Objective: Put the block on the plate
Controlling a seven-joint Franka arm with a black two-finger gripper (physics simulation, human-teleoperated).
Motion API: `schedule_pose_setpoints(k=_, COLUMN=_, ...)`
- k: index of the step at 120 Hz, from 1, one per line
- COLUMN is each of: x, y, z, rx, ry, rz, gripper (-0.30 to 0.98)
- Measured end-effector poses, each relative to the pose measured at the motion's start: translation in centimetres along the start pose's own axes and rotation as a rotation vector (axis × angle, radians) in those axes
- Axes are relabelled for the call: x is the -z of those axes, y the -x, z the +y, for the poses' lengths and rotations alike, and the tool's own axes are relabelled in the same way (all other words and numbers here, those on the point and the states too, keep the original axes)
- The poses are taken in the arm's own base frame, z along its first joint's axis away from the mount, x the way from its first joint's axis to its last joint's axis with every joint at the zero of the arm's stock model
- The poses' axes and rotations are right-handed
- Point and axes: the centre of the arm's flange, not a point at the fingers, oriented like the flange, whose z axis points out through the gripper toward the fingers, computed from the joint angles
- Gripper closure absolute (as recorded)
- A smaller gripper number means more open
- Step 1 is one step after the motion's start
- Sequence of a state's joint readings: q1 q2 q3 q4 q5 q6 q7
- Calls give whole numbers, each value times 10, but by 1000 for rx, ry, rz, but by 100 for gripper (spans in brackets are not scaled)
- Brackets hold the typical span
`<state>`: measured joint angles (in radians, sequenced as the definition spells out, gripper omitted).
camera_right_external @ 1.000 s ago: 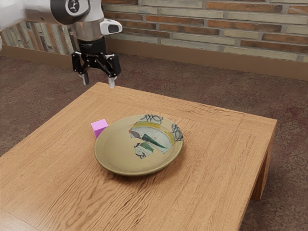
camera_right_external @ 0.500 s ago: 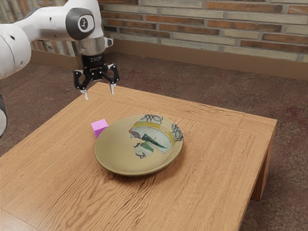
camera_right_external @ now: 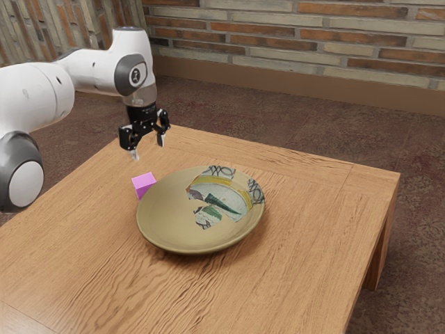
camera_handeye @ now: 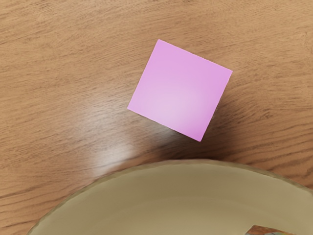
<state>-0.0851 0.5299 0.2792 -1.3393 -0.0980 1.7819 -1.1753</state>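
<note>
Where the plate (camera_right_external: 167, 226) serves as landmark, the block (camera_right_external: 144, 184), a pink-violet cube, lies on the wooden tabletop (camera_right_external: 292, 278) just beyond the rim, toward the exterior view's left and its far side. Seen from the wrist, a narrow strip of shadowed wood separates the block from the plate, so the two are near each other but apart. The cube rests flat, its upper face toward the wrist camera and its edges set obliquely to the wood grain. The black gripper (camera_right_external: 148, 151) is released: its two pale fingers stand apart with nothing grasped, and it hangs in the air above the block's level, outside the plate's rim on the block's side. Its white arm (camera_right_external: 97, 69) enters from the exterior view's left, passing high beyond that same side of the plate. The plate itself, wide, shallow and olive-tan, sits upright on the wood; its decorated portion (camera_right_external: 219, 202), in pale, green and yellow tones, occupies the half toward the exterior view's right, with dark looped lines near the rim. Well beyond the plate, past the tabletop's far edge, are a reddish-brown floor (camera_right_external: 278, 118) and a wall (camera_right_external: 313, 42) of orange and grey-buff bricks.
</note>
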Motion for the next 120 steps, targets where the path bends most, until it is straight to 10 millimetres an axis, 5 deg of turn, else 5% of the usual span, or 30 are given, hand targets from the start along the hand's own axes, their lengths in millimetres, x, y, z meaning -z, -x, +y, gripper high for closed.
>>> schedule_pose_setpoints(k=13, x=-14, y=-12, z=17, rx=46, ry=17, rz=30, gripper=0)
schedule_pose_setpoints(k=25, x=-27, y=-49, z=12, rx=122, ry=18, rz=40, gripper=0)
schedule_pose_setpoints(k=35, x=-43, y=-59, z=12, rx=152, ry=8, rz=39, gripper=0)
schedule_pose_setpoints(k=57, x=-79, y=-56, z=26, rx=156, ry=-3, rz=33, gripper=0)
schedule_pose_setpoints(k=120, x=-89, y=-31, z=45, rx=-99, ry=63, rz=12, gripper=0)
